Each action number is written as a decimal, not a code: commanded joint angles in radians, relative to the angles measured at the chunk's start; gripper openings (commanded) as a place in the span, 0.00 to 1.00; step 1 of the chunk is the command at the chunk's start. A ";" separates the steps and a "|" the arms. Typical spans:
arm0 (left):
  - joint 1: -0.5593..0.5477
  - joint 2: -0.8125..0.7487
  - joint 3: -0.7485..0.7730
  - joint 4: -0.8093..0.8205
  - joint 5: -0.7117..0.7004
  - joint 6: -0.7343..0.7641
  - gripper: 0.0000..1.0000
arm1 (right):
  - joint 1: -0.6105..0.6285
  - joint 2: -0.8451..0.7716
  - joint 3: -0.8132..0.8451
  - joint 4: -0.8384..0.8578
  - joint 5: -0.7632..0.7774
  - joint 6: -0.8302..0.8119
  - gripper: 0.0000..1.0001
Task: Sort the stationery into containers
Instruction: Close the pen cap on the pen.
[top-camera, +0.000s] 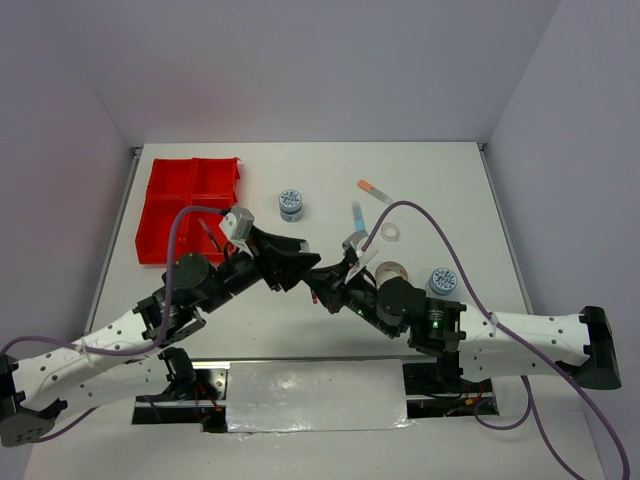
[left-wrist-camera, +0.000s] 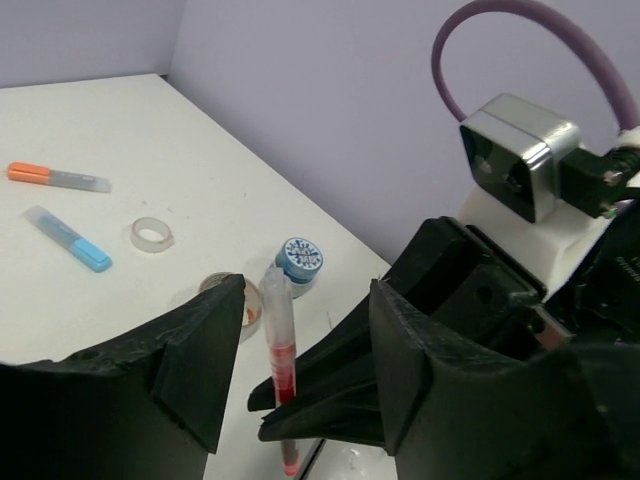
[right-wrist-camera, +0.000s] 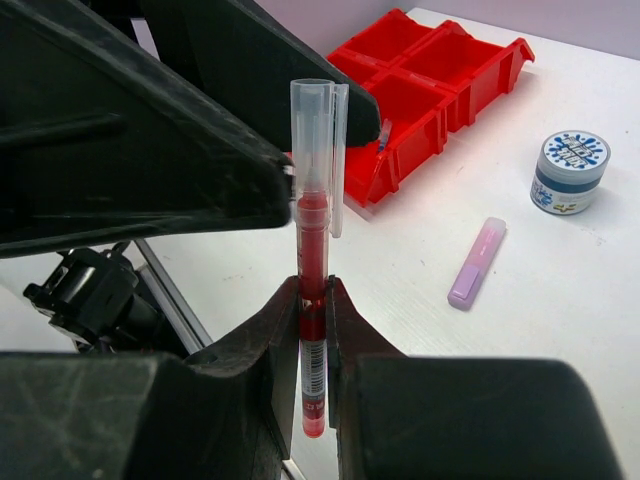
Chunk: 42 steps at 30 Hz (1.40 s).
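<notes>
Right claw tight on red pen

Pen: I read a red barrel, clear cap and a small black-and-white barcode low down. Tray: bright red all over. Near the tray, marker: pale purple. Tub: blue lid with a white spoked pattern. Table: plain white.
</notes>
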<state>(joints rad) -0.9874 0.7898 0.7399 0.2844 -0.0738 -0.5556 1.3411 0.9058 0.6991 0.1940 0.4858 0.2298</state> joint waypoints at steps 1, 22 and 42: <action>-0.004 0.002 0.033 0.001 -0.040 0.014 0.63 | -0.003 -0.005 0.022 0.039 0.019 -0.009 0.00; -0.004 0.120 0.010 -0.163 0.114 -0.115 0.00 | -0.030 -0.088 0.095 0.171 -0.119 -0.302 0.00; -0.157 0.227 -0.303 0.087 0.078 -0.185 0.00 | -0.126 -0.008 0.398 0.153 -0.015 -0.262 0.00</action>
<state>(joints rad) -1.0473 0.9192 0.5373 0.7158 -0.2344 -0.7086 1.2278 0.9127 0.9070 -0.2058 0.3733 -0.0307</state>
